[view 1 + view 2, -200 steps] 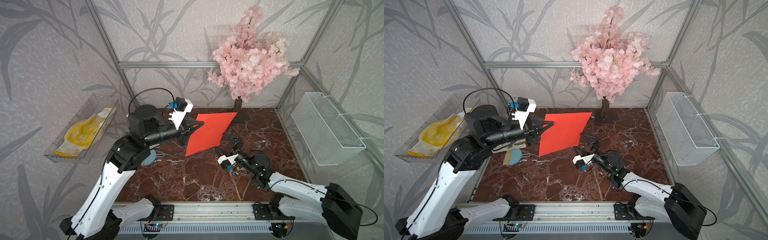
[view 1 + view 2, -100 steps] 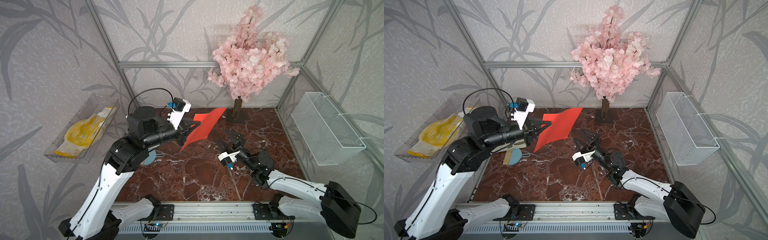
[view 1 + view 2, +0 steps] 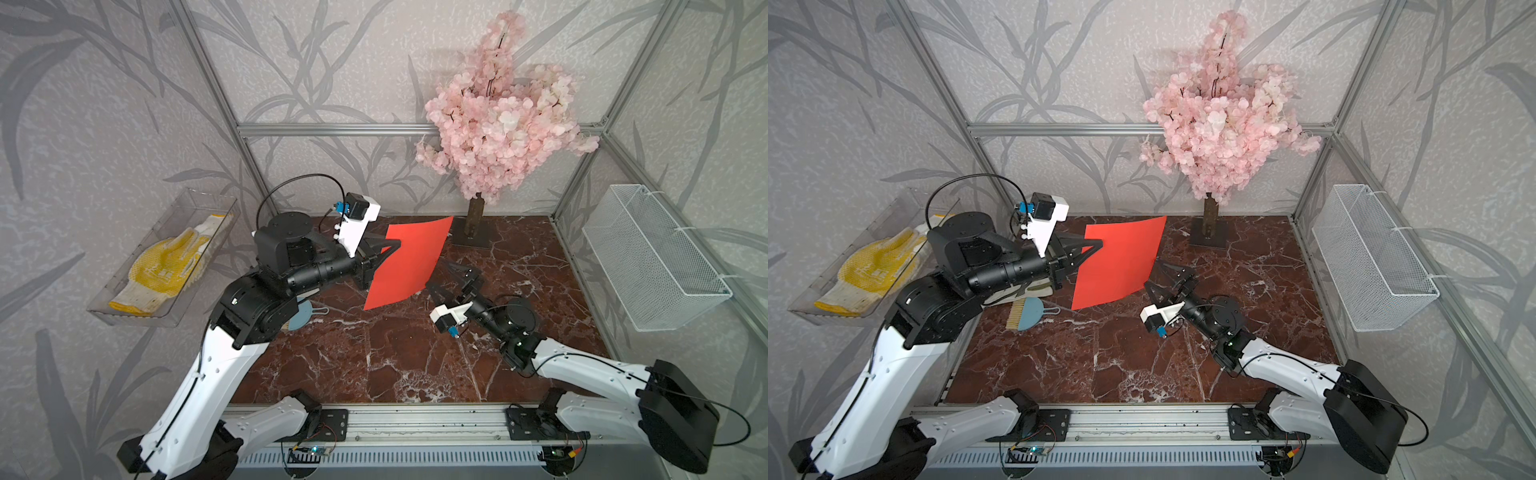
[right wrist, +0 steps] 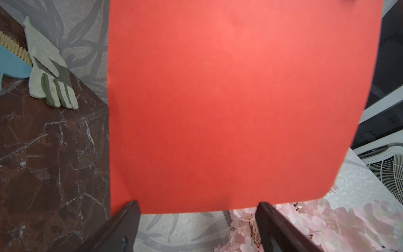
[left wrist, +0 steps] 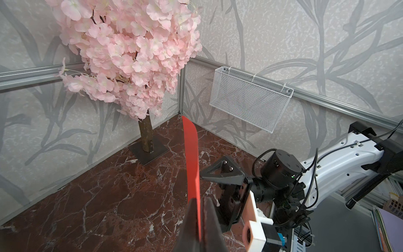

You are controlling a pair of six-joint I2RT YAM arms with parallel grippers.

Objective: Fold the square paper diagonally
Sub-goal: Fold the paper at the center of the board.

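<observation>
Pink blossom tree point(image 3: 498, 120) stood behind both pincers; pale grey-white work glove point(image 4: 48, 69) and blue brush point(image 3: 1027, 313) lay on the dark red marble table point(image 3: 374, 357) below the left arm. Left arm was level, left pincer point(image 3: 392, 246) clamped on thin red-orange square paper point(image 3: 409, 262), upright in air. Right pincer point(image 3: 441, 277), jaws apart, sat just beside the sheet's opposite edge.

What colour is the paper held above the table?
The paper is plain red-orange, clearest in the right wrist view.

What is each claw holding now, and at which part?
The left claw pinches the square paper at one edge; the right claw is open, holding nothing.
</observation>
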